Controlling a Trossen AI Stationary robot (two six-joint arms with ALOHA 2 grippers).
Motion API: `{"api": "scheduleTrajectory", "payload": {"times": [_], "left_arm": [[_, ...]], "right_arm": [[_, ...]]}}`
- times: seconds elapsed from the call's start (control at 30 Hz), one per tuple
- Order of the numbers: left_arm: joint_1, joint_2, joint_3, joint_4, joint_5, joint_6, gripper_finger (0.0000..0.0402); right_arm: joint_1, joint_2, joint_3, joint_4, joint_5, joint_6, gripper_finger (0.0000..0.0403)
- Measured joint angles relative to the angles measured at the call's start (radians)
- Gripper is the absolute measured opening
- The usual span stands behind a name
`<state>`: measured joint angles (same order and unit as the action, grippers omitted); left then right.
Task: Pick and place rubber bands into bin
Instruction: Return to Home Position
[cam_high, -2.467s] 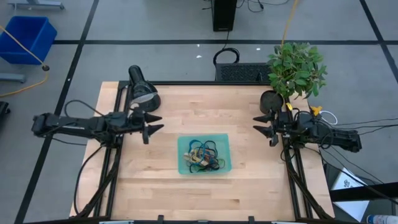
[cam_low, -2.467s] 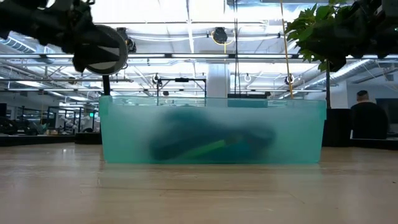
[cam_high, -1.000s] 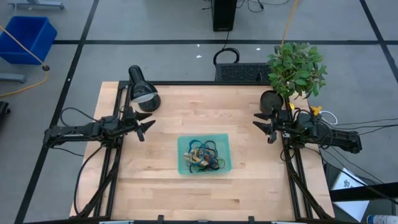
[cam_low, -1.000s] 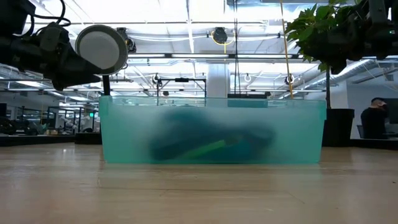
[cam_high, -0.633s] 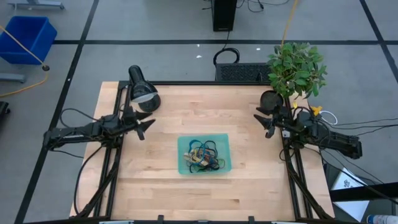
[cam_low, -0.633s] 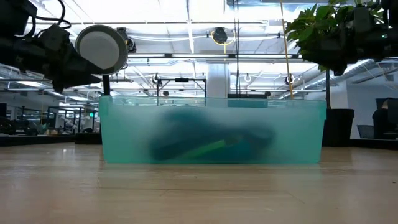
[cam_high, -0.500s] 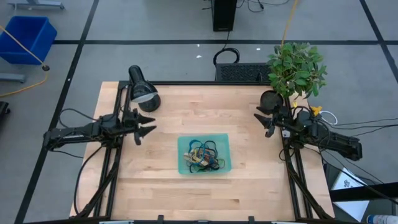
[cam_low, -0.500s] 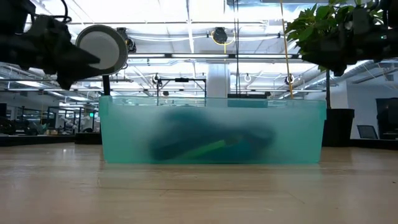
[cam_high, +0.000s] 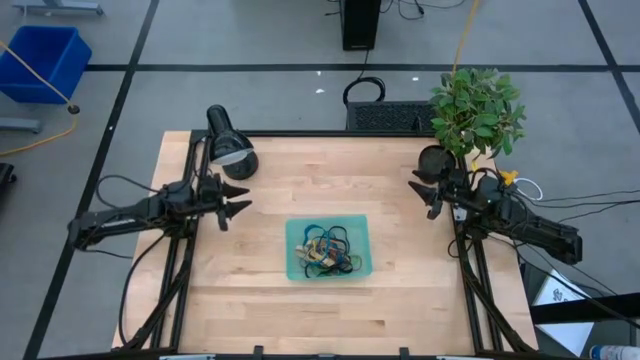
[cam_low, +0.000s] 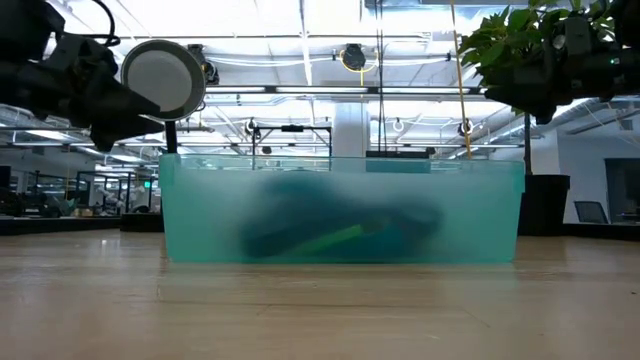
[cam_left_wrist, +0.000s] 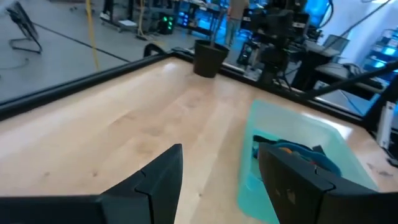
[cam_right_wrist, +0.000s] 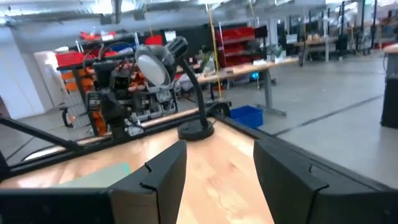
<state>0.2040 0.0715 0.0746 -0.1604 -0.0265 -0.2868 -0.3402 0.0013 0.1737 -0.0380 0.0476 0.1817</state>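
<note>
Wooden table (cam_high: 330, 170) holds bin (cam_high: 289, 262) of rubber bands (cam_high: 328, 248) (tangled); left tool (cam_high: 243, 198), right tool (cam_high: 418, 193) gape apart.

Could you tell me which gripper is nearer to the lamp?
Left. The left gripper hangs open just beside the lamp; the right gripper is across the table, by the plant pot.

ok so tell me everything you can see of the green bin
The bin is a small, shallow rectangular tray of translucent teal plastic with rounded corners, standing flat on the wooden table, between the arms. A tangle of rubber bands in blue, black, orange and tan lies inside, a dark blur through its wall. The left gripper and right gripper hang apart from it, empty.
</note>
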Motion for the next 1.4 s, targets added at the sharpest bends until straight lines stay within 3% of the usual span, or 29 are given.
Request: {"api": "scheduleTrajectory", "payload": {"times": [0.27,0.6,0.87,1.4], "left_arm": [[0.047,0.000,0.000,0.039,-0.020,0.031,0.0214],[0.051,0.000,0.000,0.053,-0.035,0.110,0.0214],[0.051,0.000,0.000,0.053,-0.035,0.117,0.0214],[0.051,0.000,0.000,0.052,-0.035,0.116,0.0214]], "right_arm": [[-0.001,0.000,-0.152,0.270,-0.023,0.021,0.0180],[-0.001,0.000,-0.149,0.235,-0.024,0.026,0.0180],[-0.001,0.003,-0.151,0.056,-0.028,0.074,0.0180],[-0.001,0.011,-0.152,0.075,-0.026,0.094,0.0180]]}}
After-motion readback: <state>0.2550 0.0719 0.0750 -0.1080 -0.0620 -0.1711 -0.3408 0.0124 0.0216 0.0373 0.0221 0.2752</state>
